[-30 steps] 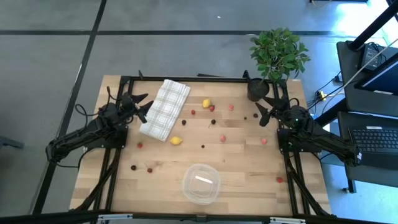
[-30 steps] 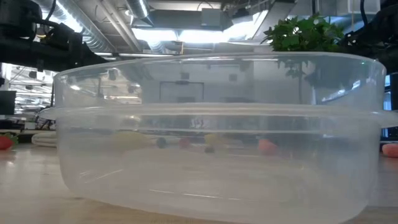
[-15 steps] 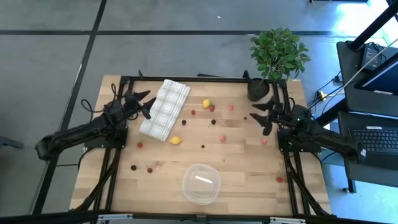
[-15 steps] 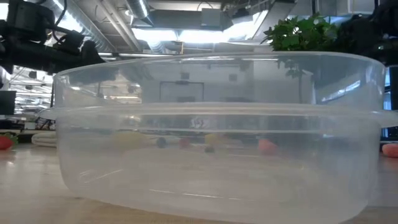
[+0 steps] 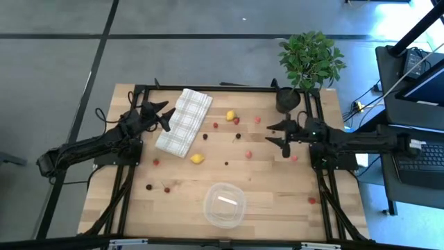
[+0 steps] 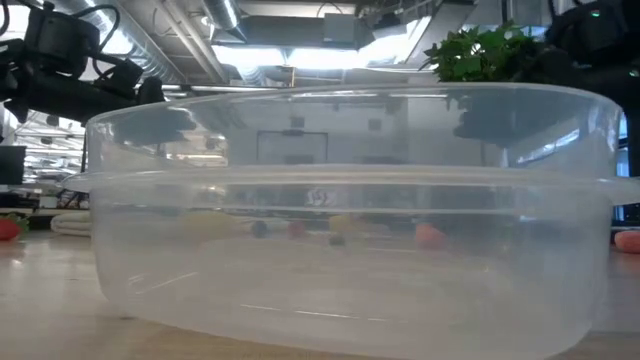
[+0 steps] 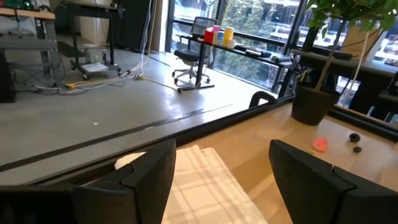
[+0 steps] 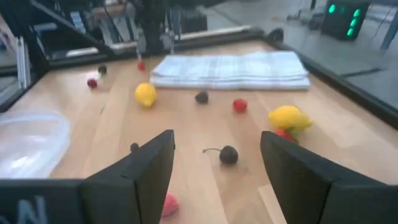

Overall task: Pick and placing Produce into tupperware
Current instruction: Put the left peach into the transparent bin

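The produce lies scattered on the wooden table: two yellow lemon-like pieces (image 5: 230, 115) (image 5: 197, 157) and red, pink and dark berries, among them a stemmed dark one (image 8: 228, 155). The tupperware (image 5: 224, 205), a clear round container, stands near the front edge with no fruit in it and fills the low view (image 6: 350, 230). My left gripper (image 5: 166, 116) hovers open at the left edge of the checked cloth (image 5: 184, 121), fingers level (image 7: 217, 186). My right gripper (image 5: 272, 134) hovers open right of the table's middle, pointing toward the left edge (image 8: 214, 174), slightly downward. Nothing sits between either pair of fingers.
A black plant pot (image 5: 286, 99) with a green plant stands at the far right corner, just behind my right arm. The folded checked cloth lies far left of centre. A black frame (image 5: 208, 87) runs along the table's far and side edges. Bare wood lies around the tupperware.
My right gripper has swung out from beside the plant pot toward the table's middle, turning from pointing far-left to pointing at the left edge and tipping a little downward; its fingers stay open. My left gripper has edged slightly toward the cloth. No fruit has moved.
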`<state>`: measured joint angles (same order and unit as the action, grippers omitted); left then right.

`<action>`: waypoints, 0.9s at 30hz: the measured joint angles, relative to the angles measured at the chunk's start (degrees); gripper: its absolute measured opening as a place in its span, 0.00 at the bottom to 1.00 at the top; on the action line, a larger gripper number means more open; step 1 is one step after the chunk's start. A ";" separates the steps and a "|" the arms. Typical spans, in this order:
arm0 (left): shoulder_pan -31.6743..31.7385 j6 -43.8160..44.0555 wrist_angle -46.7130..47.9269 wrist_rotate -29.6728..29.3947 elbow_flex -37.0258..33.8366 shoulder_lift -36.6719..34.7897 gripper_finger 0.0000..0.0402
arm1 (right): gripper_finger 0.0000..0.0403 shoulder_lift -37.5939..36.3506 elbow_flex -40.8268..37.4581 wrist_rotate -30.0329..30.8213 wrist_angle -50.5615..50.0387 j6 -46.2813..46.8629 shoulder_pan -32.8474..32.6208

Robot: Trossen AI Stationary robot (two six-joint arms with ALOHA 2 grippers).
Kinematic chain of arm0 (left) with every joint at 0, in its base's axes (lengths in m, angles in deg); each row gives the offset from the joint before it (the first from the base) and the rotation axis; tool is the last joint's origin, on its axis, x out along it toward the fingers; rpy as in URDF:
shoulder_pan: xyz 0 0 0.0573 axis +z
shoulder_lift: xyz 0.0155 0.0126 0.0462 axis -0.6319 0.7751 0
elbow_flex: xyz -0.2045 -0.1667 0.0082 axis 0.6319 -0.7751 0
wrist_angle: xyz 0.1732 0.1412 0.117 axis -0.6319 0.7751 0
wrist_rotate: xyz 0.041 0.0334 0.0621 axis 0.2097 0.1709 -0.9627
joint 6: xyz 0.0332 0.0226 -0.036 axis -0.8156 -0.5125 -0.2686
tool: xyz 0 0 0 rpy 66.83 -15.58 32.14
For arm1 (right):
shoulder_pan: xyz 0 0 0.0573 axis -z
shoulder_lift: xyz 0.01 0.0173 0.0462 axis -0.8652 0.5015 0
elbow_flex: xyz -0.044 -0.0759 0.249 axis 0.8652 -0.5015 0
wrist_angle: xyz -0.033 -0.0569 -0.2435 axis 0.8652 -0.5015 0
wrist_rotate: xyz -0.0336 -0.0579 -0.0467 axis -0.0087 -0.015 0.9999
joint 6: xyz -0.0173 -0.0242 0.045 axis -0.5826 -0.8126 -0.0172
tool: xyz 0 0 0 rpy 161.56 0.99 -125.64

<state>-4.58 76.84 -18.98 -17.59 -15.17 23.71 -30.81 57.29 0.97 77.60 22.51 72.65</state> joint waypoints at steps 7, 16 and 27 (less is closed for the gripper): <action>0.00 1.04 0.04 0.00 -0.02 0.00 0.62 | 0.60 14.52 8.01 0.03 -0.02 -4.61 -4.99; 0.00 1.05 1.25 0.00 -0.02 0.00 0.62 | 0.60 27.16 12.07 0.08 0.10 -4.01 -6.39; -0.02 -0.36 2.44 0.00 -0.02 0.00 0.62 | 0.60 39.42 12.08 4.54 2.46 1.90 -7.87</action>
<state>-4.60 76.48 -16.54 -17.59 -15.19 23.71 8.62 69.37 5.52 80.05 24.41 64.79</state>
